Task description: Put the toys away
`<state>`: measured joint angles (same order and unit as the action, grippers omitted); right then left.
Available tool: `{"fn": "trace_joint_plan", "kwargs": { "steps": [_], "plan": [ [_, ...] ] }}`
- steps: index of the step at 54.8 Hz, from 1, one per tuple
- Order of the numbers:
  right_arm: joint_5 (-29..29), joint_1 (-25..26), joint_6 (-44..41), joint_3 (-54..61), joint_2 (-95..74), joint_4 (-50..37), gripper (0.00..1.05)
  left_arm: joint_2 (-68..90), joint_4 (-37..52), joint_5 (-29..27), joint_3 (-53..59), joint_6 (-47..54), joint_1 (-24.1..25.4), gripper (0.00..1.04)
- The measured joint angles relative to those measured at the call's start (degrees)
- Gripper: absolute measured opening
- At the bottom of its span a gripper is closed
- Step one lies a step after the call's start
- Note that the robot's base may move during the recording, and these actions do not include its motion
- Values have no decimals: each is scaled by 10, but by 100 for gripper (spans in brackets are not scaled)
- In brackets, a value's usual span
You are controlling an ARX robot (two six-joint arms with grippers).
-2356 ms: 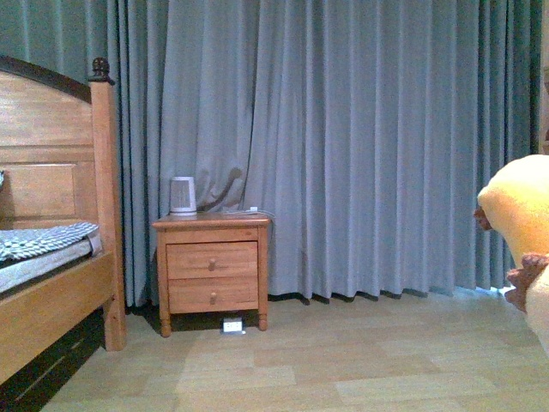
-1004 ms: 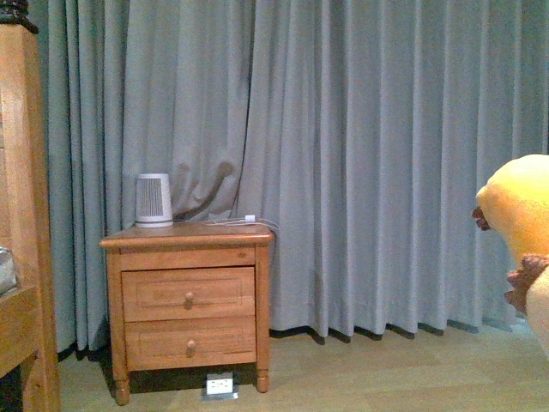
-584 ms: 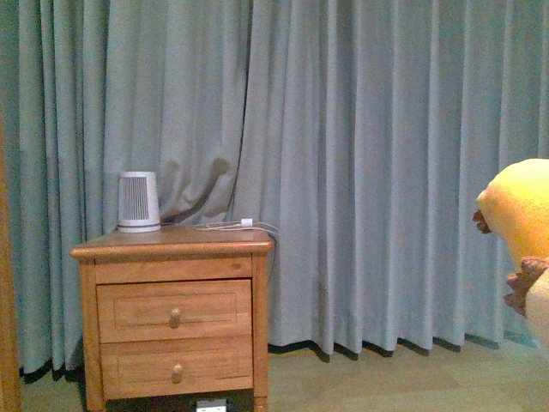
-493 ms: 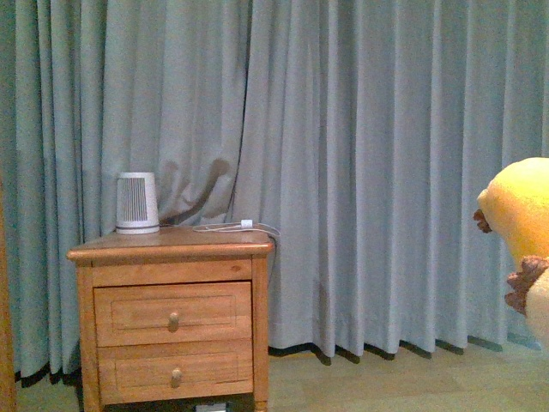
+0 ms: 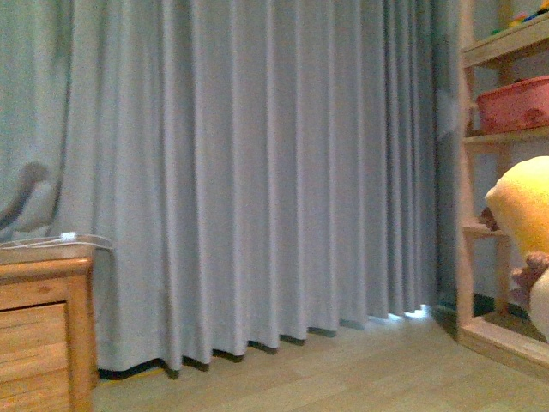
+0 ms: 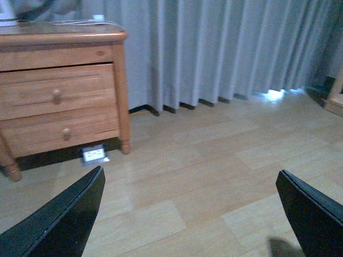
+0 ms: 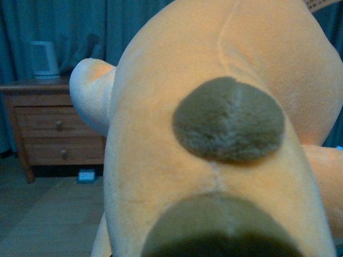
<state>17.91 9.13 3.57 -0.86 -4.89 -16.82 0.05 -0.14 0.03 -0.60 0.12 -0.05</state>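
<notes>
The left gripper (image 6: 190, 214) hangs low over the wooden floor (image 6: 214, 160) with its two black fingers (image 6: 61, 225) spread wide and nothing between them. Beyond it stands a wooden nightstand (image 6: 59, 91) with two drawers, against a grey-blue curtain (image 5: 257, 172). On the floor under the nightstand lies a small white box (image 6: 94, 154), which looks like a power strip, though it is too small to be sure. A white cable (image 5: 77, 239) lies on the nightstand's top.

The right gripper does not show in any view, so its grip cannot be told. Its wrist camera is filled by the orange-yellow plush toy (image 7: 214, 107), very close, with a round dark spot (image 7: 229, 119) on its back. In the front view the plush toy sits at the right edge, up off the floor. Behind it is a wooden shelf unit (image 5: 467, 215), and a pink basket (image 5: 515, 101) rests on one of its upper shelves.
</notes>
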Motion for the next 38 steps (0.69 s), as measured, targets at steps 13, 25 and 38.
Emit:
{"fn": "trace_joint_plan", "kwargs": {
  "steps": [13,25,38],
  "plan": [
    [2,0,0,0,0,0,18,0,0,0,0,0,0,99],
    [1,0,0,0,0,0,18,0,0,0,0,0,0,99],
    [1,0,0,0,0,0,18,0,0,0,0,0,0,99]
  ]
}}
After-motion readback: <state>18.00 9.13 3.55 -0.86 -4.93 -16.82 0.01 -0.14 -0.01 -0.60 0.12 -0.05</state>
